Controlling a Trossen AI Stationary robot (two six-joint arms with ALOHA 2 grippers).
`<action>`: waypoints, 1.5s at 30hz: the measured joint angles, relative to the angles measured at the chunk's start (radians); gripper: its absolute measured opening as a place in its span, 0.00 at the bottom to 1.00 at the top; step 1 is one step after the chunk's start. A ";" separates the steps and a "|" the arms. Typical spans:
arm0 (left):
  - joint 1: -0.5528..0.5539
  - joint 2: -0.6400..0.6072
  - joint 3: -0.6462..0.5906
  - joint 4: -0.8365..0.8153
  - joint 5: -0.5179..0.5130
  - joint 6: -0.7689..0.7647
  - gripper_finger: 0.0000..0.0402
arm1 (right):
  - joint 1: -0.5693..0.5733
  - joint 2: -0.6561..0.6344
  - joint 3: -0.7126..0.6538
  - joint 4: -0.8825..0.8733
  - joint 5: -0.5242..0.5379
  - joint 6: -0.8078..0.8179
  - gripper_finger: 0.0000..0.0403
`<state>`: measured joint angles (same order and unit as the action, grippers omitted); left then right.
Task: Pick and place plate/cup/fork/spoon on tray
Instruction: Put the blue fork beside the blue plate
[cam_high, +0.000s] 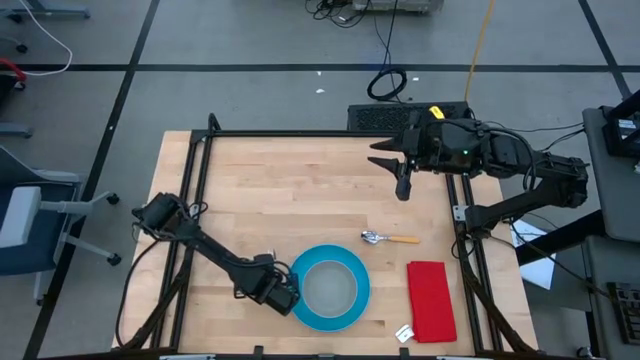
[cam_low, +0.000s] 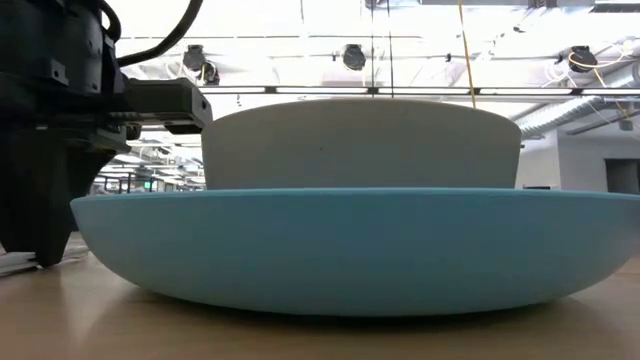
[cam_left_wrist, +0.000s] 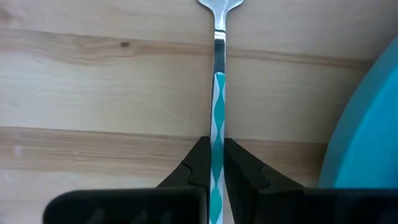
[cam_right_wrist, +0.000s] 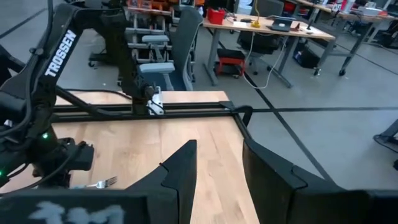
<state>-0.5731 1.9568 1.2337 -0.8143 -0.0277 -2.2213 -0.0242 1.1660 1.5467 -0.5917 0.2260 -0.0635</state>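
Observation:
The bright-blue plate (cam_high: 300, 300) lies near the table's front edge, and the pale-grey cup (cam_high: 331, 287) stands in its middle; both fill the low view, cup (cam_low: 360, 145) on plate (cam_low: 360, 250). My left gripper (cam_high: 278, 292) is just left of the plate, shut on the fork (cam_left_wrist: 217, 74), whose handle has a white and teal pattern. The spoon (cam_high: 390, 238) with the orange-tan handle lies flat on the table, to the right of and beyond the plate. My right gripper (cam_high: 402, 180) is open and empty over the far right of the table. My left gripper pinches the fork's patterned handle (cam_left_wrist: 217, 134) between its two fingers (cam_left_wrist: 194, 163). The fingers come from above, pointing down. The fork's silvery neck and head (cam_left_wrist: 219, 18) reach out past the fingertips over the wood. Whether it rests on the table I cannot tell.
A red rectangular cloth (cam_high: 432, 300) lies at the front right, with a small white object (cam_high: 403, 333) at its near left corner. A black frame (cam_high: 300, 133) runs along the table's edges. Bare wood lies between the plate and the far edge.

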 joint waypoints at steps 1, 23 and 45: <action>-0.003 0.000 0.000 0.000 -0.004 0.002 0.06 | 0.000 0.000 0.000 0.004 0.000 0.000 0.30; -0.008 0.002 -0.002 0.001 -0.022 0.055 0.07 | 0.000 0.000 0.000 0.016 0.000 0.000 0.30; -0.018 0.003 -0.003 0.005 -0.037 0.053 0.26 | 0.000 0.000 0.000 0.015 0.000 0.000 0.30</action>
<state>-0.5915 1.9598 1.2306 -0.8097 -0.0649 -2.1680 -0.0246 1.1660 1.5467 -0.5766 0.2260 -0.0635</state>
